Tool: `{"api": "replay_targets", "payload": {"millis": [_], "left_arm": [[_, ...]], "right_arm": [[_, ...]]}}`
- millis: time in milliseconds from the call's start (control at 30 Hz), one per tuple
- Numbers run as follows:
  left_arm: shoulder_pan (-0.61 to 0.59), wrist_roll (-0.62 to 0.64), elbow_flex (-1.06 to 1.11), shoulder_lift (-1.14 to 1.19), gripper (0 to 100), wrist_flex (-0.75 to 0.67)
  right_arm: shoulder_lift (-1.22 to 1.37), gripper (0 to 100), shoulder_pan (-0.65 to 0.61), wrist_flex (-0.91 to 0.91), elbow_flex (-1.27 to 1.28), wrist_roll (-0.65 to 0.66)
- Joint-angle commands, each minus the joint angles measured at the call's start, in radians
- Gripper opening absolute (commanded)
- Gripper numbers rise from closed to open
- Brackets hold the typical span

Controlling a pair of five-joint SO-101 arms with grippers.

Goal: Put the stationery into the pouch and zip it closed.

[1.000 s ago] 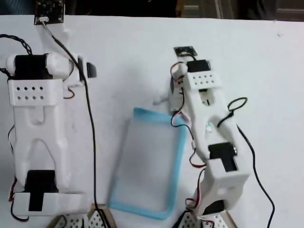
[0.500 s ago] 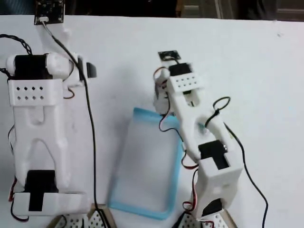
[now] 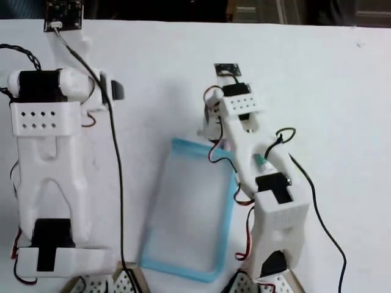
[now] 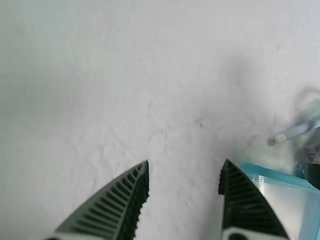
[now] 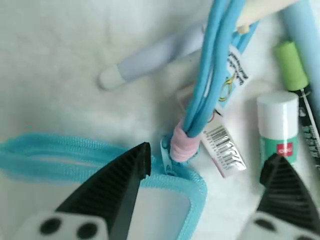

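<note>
Right gripper: jaws wide apart, nothing between them. It hangs over the far right corner of the pouch, one finger above the blue zipper edge, the other close to the green tube.

Pouch: translucent with blue edging, flat on the white table between the two arms, slightly skewed. The zipper slider sits at the corner under the right gripper. Can't tell whether the mouth is open.

Everything else lies outside the pouch, on the table just past that corner:
- blue cord loop bound by a pink band, with the band touching the slider
- barcode tag just beside the band
- pale pen crossing under the cord
- the green tube, white-capped, a glue stick by the look
- green-capped marker near the tube
- light blue pen at the far side

Left gripper: jaws apart, empty, over bare table. A pouch corner is just beside one finger, and the pale pen's tip is farther off.

Left arm is folded at the table's side, apart from the pouch. Right arm runs along the pouch's long edge.
</note>
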Motion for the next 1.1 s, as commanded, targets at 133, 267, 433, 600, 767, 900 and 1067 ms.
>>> {"api": "replay_targets", "payload": {"millis": [133, 267, 433, 600, 767, 900, 1067], "left_arm": [[-0.005, 0.002, -0.035, -0.050, 24, 0.002], [-0.007, 0.002, -0.058, -0.051, 24, 0.037], [-0.007, 0.002, -0.060, -0.051, 24, 0.038], [-0.007, 0.002, -0.058, -0.051, 24, 0.038], [-0.007, 0.002, -0.060, -0.051, 24, 0.037], [-0.007, 0.002, -0.064, -0.053, 24, 0.043], [-0.007, 0.002, -0.063, -0.051, 24, 0.044]], "right_arm": [[-0.012, 12.8, 0.018, -0.005, -0.040, 0.008], [0.021, 8.7, 0.033, -0.005, -0.044, 0.049], [0.124, 8.7, 0.081, -0.001, -0.124, 0.054], [0.206, 8.7, 0.104, 0.005, -0.212, 0.081], [0.268, 8.7, 0.064, 0.067, -0.245, 0.118], [0.298, 8.7, 0.054, 0.071, -0.244, 0.150], [0.325, 3.9, 0.058, 0.067, -0.244, 0.167]]}}
